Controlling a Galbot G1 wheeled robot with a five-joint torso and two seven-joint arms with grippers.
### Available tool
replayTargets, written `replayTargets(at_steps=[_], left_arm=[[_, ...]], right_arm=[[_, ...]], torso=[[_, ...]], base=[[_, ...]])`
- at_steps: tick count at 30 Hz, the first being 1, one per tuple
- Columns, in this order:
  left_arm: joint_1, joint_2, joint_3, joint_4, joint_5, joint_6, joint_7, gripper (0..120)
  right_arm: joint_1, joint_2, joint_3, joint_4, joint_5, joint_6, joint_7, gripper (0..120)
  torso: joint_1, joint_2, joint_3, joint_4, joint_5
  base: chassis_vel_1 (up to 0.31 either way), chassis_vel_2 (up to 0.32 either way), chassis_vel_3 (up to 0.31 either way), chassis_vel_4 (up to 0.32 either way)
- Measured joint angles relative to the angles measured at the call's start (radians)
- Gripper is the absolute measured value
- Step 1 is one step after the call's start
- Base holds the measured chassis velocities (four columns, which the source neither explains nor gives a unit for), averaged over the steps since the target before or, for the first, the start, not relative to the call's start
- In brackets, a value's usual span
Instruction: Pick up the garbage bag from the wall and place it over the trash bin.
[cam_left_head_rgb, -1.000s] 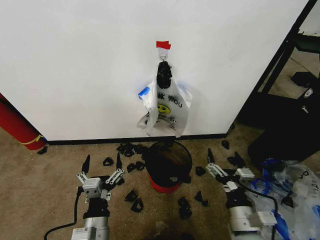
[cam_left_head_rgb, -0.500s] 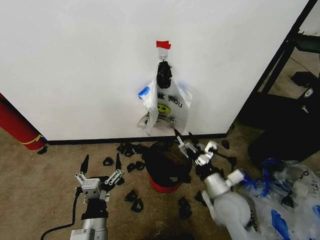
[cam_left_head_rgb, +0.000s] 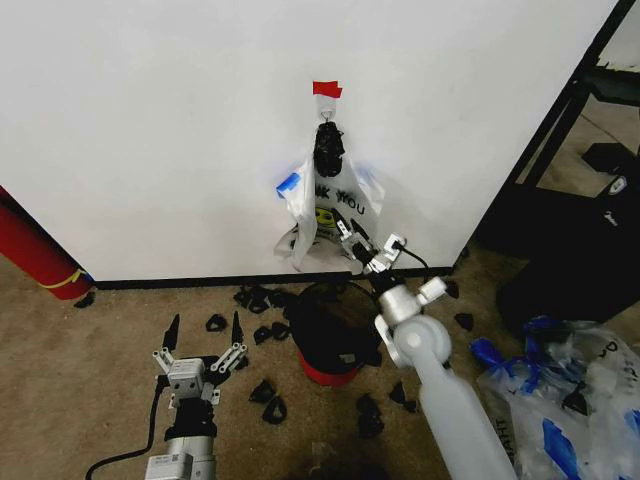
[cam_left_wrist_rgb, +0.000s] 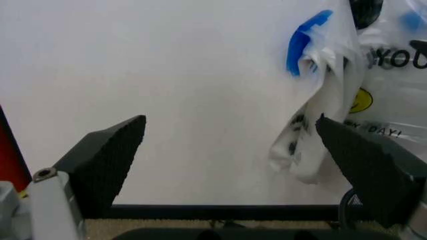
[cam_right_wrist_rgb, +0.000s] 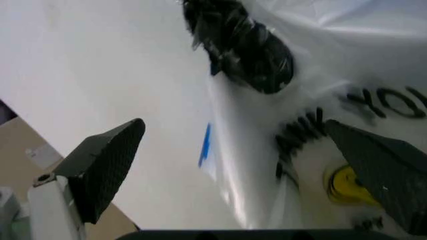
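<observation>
Bag (cam_left_head_rgb: 328, 215) hangs from hook on wall (cam_left_head_rgb: 150, 130), above bin (cam_left_head_rgb: 335, 335). Right claw (cam_left_head_rgb: 362, 245) spread wide at bag's lower front, gripping nothing. Left claw (cam_left_head_rgb: 200, 345) open, idle well above floor. Risk: pinching only thin film w/ handles knotted on hook, so plastic tears or slips.

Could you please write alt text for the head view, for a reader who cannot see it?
The right gripper, open, reaches up to a translucent whitish plastic bag hanging on a white wall, above a small round black bin. The left gripper waits, open.
</observation>
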Motion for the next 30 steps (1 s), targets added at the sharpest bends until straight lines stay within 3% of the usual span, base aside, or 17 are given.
replayTargets(at_steps=[11,22,30], left_arm=[[0.000,0.014,-0.004,-0.008,-0.008,0.007,0.001,100],[0.000,0.004,-0.004,0.003,-0.014,-0.007,-0.004,100],[-0.005,0.008,-0.007,0.001,-0.020,-0.007,-0.004,100]], right_arm=[[0.166,0.000,-0.057,-0.167,0.005,0.039,0.003,100],[0.228,0.055,-0.070,-0.239,-0.028,0.065,0.030,100],[0.238,0.055,-0.067,-0.245,-0.033,0.064,0.032,98]], torso=[[0.000,0.000,0.000,0.0000,0.0002],[0.000,0.000,0.000,0.0000,0.0002],[0.000,0.000,0.000,-0.0002,0.0002]], base=[[0.000,0.000,0.000,0.000],[0.000,0.000,0.000,0.000],[0.000,0.000,0.000,0.000]])
